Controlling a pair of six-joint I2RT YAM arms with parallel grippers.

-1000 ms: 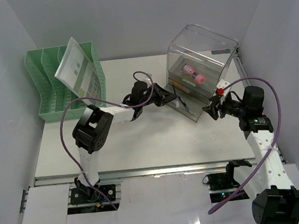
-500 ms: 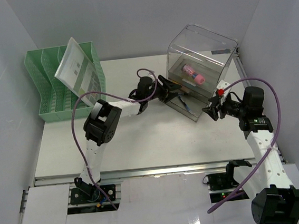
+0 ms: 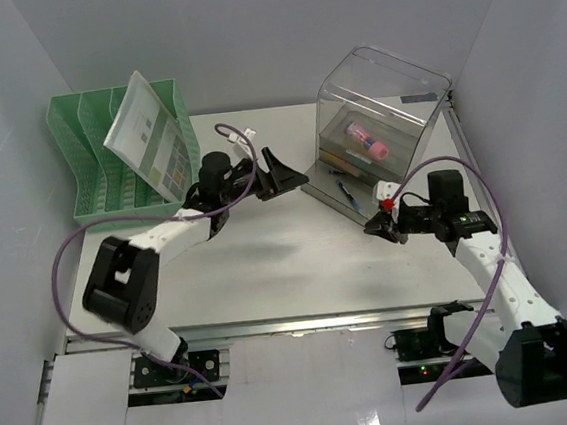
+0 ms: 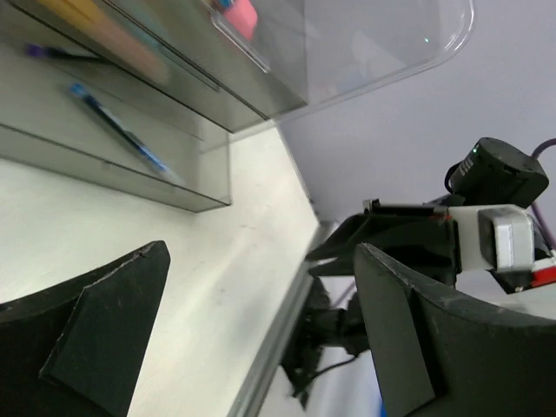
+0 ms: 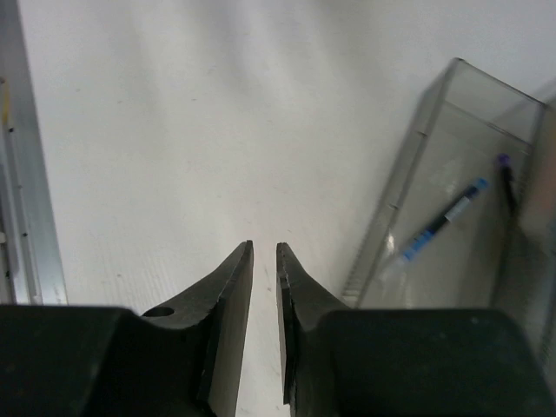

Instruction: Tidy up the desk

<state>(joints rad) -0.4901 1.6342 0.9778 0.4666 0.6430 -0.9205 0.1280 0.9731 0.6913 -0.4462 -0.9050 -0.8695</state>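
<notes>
Two claws are held well above the tabletop [image 3: 269, 269], and neither grips anything. Your left claw [image 3: 285, 172] is spread wide; in its wrist view the claw [image 4: 261, 347] has its dark fingers [image 4: 104, 347] far apart with white tabletop and part of your right arm between them. Your right claw [image 3: 375, 228] is all but closed. Its wrist view shows the claw [image 5: 264, 248] with just a thin slit between the tips, pointing down at bare tabletop [image 5: 174, 104] just beside the clear drawer [image 5: 452, 217]. That drawer stands out of the clear plastic box [image 3: 386, 127] at the far right and holds a blue pen [image 5: 439, 224] and a dark pen [image 5: 506, 178] with a purple end. A pink item [image 3: 367, 139] lies higher up inside the box. The tabletop fills the middle of the top view. Its long axis runs left to right and its aluminium rail [image 3: 294, 324] faces the arm bases. At the far left stands a green file rack [image 3: 100, 185] with a printed sheet [image 3: 146, 135] leaning in it. Its print is too small for you to read.
</notes>
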